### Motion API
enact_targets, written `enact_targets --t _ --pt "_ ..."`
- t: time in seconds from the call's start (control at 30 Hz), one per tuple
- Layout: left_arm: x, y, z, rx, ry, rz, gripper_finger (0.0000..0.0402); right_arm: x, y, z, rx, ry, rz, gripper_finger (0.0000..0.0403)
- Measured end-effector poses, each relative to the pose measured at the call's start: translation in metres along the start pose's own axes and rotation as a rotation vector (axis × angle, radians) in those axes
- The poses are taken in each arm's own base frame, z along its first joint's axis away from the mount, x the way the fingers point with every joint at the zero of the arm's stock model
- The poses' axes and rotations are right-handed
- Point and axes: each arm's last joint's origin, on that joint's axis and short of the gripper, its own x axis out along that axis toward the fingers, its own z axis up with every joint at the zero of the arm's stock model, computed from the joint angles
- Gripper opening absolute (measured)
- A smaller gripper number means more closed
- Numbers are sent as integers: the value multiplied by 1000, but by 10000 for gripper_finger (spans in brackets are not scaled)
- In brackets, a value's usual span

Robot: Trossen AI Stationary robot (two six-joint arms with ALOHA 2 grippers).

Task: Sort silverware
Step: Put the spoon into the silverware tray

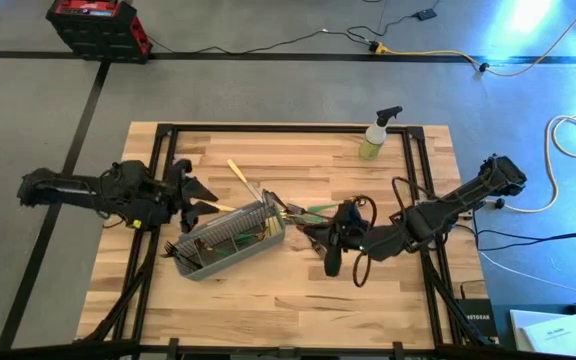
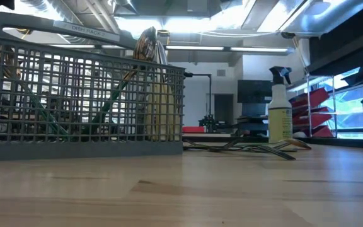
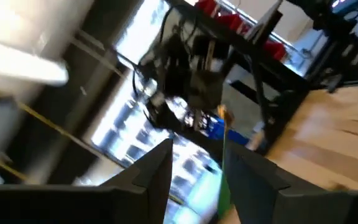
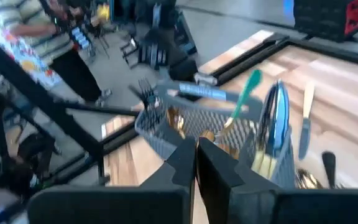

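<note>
Left gripper (image 1: 200,197) sits near the worktop's left edge, just beside the left end of the grey mesh caddy (image 1: 230,240); in its wrist view the two dark fingers (image 3: 157,171) stand a little apart with a thin green strip (image 3: 224,186) between them, and whether they pinch it I cannot tell. Just beyond this gripper, toward the worktop's far edge, a cream-handled piece (image 1: 242,178) lies on the bare wood, slanting toward the caddy. The caddy lies at an angle around the middle of the worktop, nearer the left edge, and holds much of the silverware (image 1: 226,238): green and cream handles lean in its compartments, and in the low view a gold spoon bowl (image 2: 146,43) stands up above its rim. At the caddy's right end more pieces (image 1: 308,211) lie loose on the wood, green handles among them, and the low view shows forks (image 2: 257,147) flat on the boards there. Right gripper (image 1: 330,262) hangs just right of that loose pile, nearer the front edge, its fingers (image 4: 182,163) pressed together on a thin green-handled piece, pointing at the caddy; its wrist view shows a dark fork (image 4: 145,91) standing in the basket and a pale-handled knife (image 4: 305,118) on the wood beside it. A yellow-green spray bottle (image 1: 375,138) stands near the far edge, towards the right corner. A person (image 4: 42,31) in a striped top stands off the worktop.
</note>
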Motion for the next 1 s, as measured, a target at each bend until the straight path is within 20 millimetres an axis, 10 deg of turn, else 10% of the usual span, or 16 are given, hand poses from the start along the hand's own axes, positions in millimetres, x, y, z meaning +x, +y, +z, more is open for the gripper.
enact_targets --t 0.3,1.0 --pt "44 -28 -12 338 244 31 128 7 -3 11 -1 -51 21 0" --pt "141 -66 -1 476 432 41 128 6 -2 11 -3 -57 20 0"
